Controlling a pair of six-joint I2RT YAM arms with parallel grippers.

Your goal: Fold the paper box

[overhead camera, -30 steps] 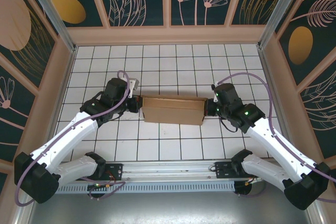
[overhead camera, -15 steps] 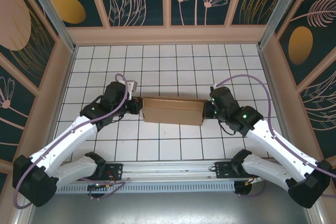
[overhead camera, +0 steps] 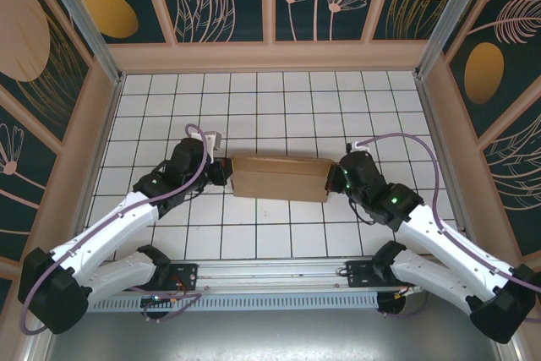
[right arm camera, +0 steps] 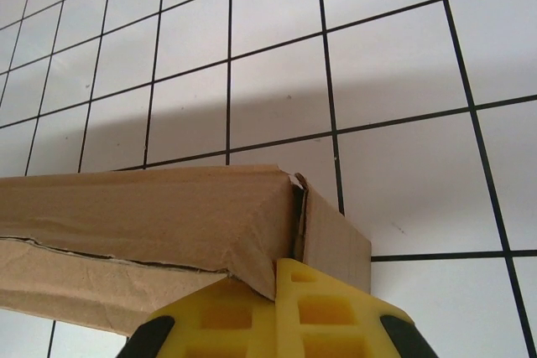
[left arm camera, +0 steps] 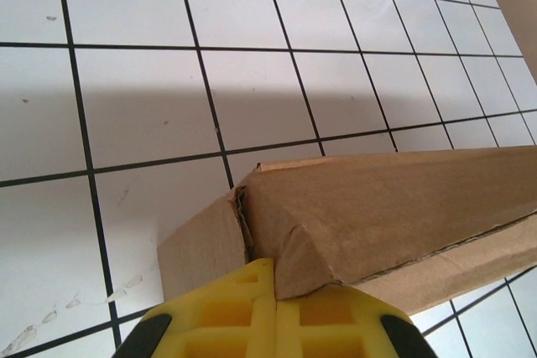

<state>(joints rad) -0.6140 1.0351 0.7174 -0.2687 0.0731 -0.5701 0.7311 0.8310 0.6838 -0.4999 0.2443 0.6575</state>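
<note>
Both wrists are dropping lower than a second ago; I'm pressing the left gripper (overhead camera: 225, 172) and right gripper (overhead camera: 336, 179), fingers shut and empty, against the ends of the box (overhead camera: 279, 177), mid-table (overhead camera: 254, 120), to hold its flaps tucked.

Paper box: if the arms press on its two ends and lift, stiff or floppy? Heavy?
Probably light: the paper box looks like thin cardboard. Likely fairly stiff lengthwise, since folded walls form a closed shell. End flaps gape at the corners, so pressure from the shut left tool or right tool may buckle them.
</note>
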